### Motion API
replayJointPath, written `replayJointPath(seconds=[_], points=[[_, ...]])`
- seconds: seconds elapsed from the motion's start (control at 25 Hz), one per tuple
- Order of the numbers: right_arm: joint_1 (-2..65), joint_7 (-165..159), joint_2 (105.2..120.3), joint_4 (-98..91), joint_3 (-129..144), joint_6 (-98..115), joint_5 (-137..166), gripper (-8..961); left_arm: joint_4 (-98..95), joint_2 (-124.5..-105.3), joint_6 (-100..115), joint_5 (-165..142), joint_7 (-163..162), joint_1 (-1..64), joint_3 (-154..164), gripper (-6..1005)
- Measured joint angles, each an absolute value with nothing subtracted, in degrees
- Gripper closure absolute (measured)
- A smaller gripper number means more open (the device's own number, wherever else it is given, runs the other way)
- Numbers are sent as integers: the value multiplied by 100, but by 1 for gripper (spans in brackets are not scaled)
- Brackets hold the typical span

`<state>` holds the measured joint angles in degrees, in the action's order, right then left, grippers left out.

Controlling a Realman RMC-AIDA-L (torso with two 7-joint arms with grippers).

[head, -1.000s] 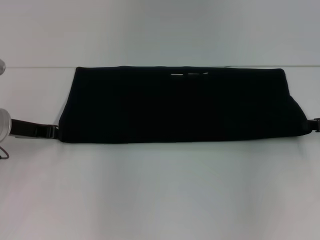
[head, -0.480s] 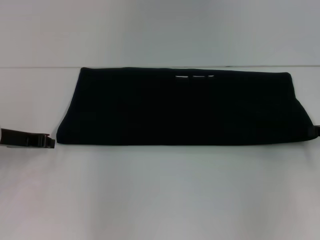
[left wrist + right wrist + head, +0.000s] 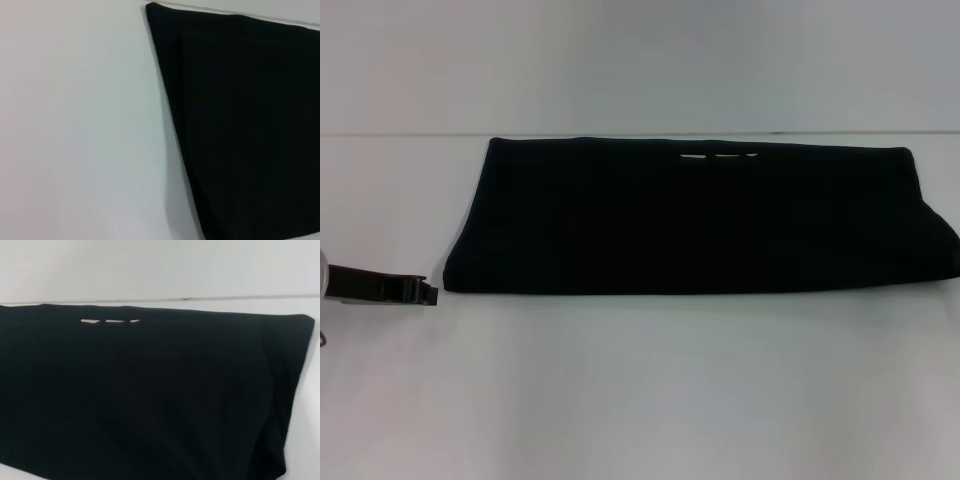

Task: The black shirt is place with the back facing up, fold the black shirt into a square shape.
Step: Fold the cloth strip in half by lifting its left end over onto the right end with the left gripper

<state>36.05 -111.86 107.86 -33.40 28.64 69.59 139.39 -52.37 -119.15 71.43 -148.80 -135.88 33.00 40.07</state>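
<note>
One gripper shows, our left gripper (image 3: 428, 293), just beside the black shirt (image 3: 700, 220) on the white table (image 3: 640, 390); it is empty, but we cannot tell whether it is open or shut.

The place looked like a robot test bench in a lab or studio rather than a home. A plain white surface (image 3: 640, 390) filled the head view from 3 o'clock to 9 o'clock, and a bare pale wall (image 3: 640, 60) rose behind it at 12 o'clock. The only item laid out was the black shirt (image 3: 700, 215), folded into a flat band. A robot arm's left gripper (image 3: 420, 292) reached in at 9 o'clock.
</note>
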Motion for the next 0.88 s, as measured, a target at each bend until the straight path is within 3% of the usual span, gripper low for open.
replayJointPath(seconds=[0.44,0.72,0.88], points=[[3639,-11160,10693,-3389,2847,7020,13931,871,-5242,-11950,7296,-14679,-13631,3362,3996,962],[3548,-11194,10882,-3913,2585,7318,13930,830,-5245,-11783,7790,-14424,-13639,3428,3784,926],[3477,-11107,10921,-4106,2232,7706,13875,667,-5245,-11752,8069,-14337,-13594,3463,3634,906]])
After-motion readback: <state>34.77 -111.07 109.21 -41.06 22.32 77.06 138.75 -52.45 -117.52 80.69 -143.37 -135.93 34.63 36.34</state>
